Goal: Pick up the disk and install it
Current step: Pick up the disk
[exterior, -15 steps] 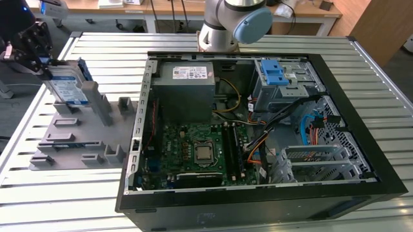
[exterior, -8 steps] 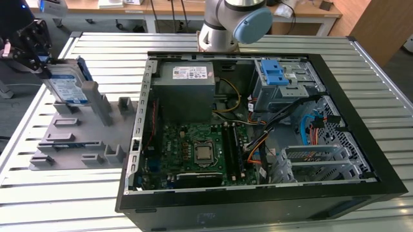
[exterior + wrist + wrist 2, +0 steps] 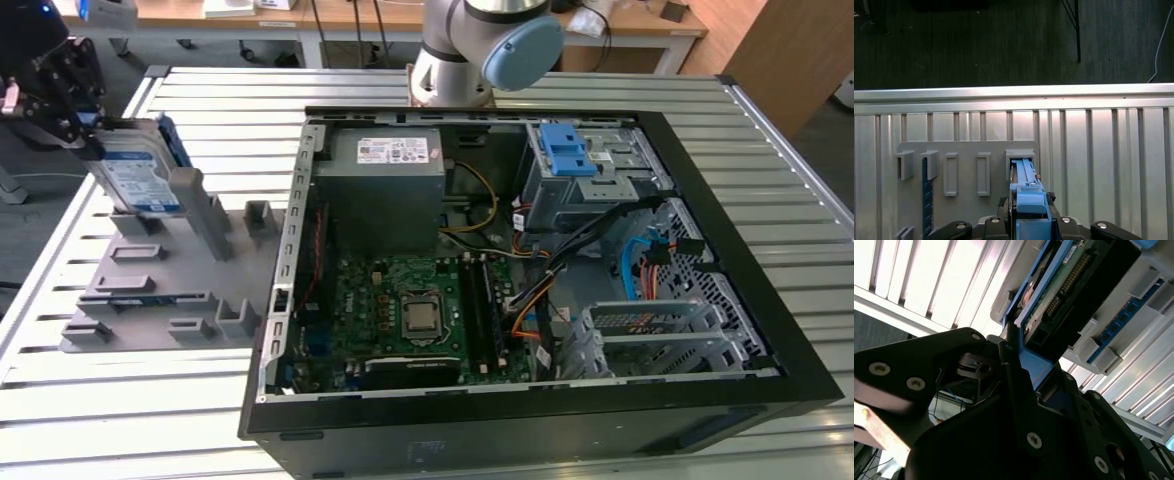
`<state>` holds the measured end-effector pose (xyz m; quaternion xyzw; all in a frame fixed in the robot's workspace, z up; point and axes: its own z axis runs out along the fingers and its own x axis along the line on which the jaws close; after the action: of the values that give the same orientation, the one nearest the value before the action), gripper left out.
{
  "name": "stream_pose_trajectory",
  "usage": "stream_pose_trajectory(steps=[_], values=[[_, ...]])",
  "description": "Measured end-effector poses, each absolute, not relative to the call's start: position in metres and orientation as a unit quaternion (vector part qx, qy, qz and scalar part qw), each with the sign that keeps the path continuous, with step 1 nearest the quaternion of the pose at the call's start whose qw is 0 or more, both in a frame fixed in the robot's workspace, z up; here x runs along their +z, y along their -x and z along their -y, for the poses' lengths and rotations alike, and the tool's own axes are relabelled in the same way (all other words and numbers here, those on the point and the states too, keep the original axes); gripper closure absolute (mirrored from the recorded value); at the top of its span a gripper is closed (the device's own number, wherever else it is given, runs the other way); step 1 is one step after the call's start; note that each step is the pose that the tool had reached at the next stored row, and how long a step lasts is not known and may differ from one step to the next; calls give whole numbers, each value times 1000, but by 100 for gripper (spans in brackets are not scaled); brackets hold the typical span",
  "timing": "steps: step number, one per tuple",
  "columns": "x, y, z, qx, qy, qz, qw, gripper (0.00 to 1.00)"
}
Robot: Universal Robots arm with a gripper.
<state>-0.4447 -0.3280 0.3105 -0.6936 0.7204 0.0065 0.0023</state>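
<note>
currently the gripper (image 3: 63, 100) sits at the exterior view's left, above the far end of a grey slotted fixture (image 3: 160, 290) on the ribbed metal table (image 3: 134, 420). jaws are pressed in on the disk (image 3: 134, 170), pinching its upper end at the blue bracket. in the second wrist view the black fingers (image 3: 1010, 365) flank that blue edge. disk stands on edge, leaning slightly, label face toward the exterior camera. its lower end is at the fixture's slot, beside a tall grey post. cannot tell whether it is seated in the slot or just clear of it. open computer case (image 3: 534, 440) lies well apart, at the exterior view's right. inside it: grey box with white sticker (image 3: 387, 175), cage with two blue latches (image 3: 571, 160), motherboard (image 3: 414, 310). arm (image 3: 467, 45) base stands behind the case.
</note>
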Motion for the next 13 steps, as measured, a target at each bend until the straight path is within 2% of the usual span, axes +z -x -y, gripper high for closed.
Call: stream_pose_trajectory(steps=[13], values=[[317, 445, 328, 7, 694, -720, 2, 64]])
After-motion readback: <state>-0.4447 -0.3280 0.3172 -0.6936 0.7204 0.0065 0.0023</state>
